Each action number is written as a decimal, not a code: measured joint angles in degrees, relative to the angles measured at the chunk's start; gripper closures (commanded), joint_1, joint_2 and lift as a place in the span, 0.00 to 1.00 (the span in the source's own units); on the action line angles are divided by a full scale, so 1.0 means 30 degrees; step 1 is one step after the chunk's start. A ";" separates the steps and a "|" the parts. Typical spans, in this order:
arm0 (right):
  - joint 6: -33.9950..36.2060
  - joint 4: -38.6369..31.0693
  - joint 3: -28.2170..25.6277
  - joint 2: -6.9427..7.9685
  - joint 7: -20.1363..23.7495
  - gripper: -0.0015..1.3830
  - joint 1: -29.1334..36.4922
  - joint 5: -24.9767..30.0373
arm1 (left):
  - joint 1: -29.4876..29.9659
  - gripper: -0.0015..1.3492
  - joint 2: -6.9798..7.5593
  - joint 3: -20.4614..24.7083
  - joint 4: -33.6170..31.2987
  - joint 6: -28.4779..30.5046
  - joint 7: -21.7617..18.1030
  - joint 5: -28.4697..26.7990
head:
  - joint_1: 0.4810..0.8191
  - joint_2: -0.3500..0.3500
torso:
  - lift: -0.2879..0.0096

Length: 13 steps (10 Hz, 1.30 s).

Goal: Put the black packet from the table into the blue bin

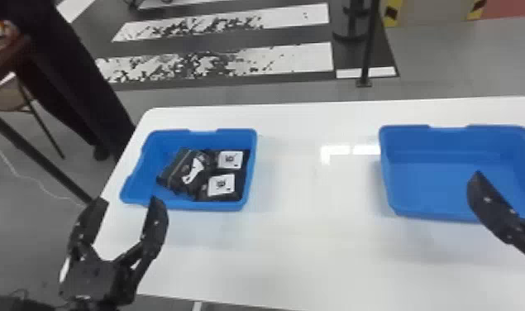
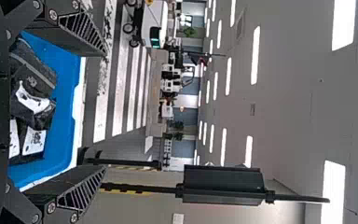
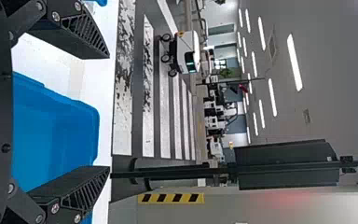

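Left gripper [image 1: 129, 199]: wide, near rim of blue bin 1 [image 1: 199, 205] (black packets [image 1: 176, 173] inside)
Right gripper [image 1: 490, 206]: wide, near blue bin 2 [image 1: 430, 214]
Table [image 1: 306, 231]: open between grippers

The head camera looks forward and down over the left claw [image 1: 130, 199] and right claw [image 1: 490, 206]. Wrist cameras, close behind each, face out across the room, respectively sharing with it the left blue bin [image 1: 215, 205] and right blue bin [image 1: 451, 142] beyond.

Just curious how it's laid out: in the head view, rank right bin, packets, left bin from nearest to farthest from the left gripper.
1. Left bin, near rim closest.
2. Packets, inside it, toward its right side.
3. Right bin, across the table.
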 measured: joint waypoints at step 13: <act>-0.0094 0.0141 -0.0006 -0.0053 0.0006 0.13 -0.0114 0.0000 | -0.0148 0.13 0.0000 -0.0213 0.0000 0.0284 -0.0003 0.0332 | 0.63 0.75 | 0.60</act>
